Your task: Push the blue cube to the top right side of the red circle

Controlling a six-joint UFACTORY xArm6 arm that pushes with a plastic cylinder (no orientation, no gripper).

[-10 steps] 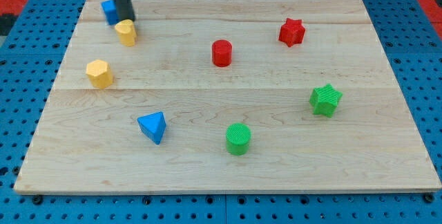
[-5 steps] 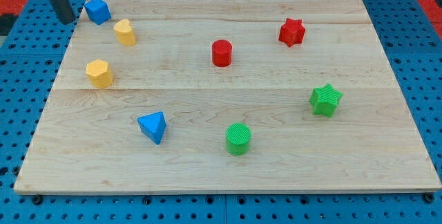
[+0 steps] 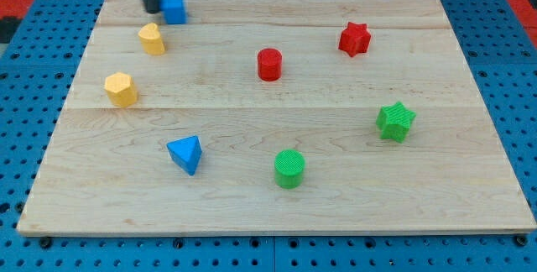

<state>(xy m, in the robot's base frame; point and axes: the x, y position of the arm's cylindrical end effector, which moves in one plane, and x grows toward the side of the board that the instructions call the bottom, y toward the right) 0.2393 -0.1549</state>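
No gripper on this rig, so nothing to call apart or together, just the dark rod, and my tip (image 3: 152,9) is down at the view's top left, right up against the left side of the blue cube (image 3: 174,8). Can't quite tell if it's actually touching or just beside it, and the rod hides the cube's left edge. The rod's upper part is cut off by the view's top, so the arm itself doesn't show. The blue cube sits near the top edge of the wooden board (image 3: 419,196), well apart from the red circle (image 3: 269,65), which is down and to the view's right of it, roughly mid-board. Count-wise: two blue pieces, the cube and a blue triangle-ish block (image 3: 185,154) lower left; two yellow ones, a yellow block (image 3: 152,39) just below my tip (shape's hard to make out) and a yellow hexagon-ish block (image 3: 121,89) further down; two red, the circle plus a red star (image 3: 354,39) at upper right; two green, a green star (image 3: 395,122) on the right and a green circle (image 3: 289,169) near the bottom middle. All of it sits on the board, which lies on the blue pegboard desk (image 3: 25,138).
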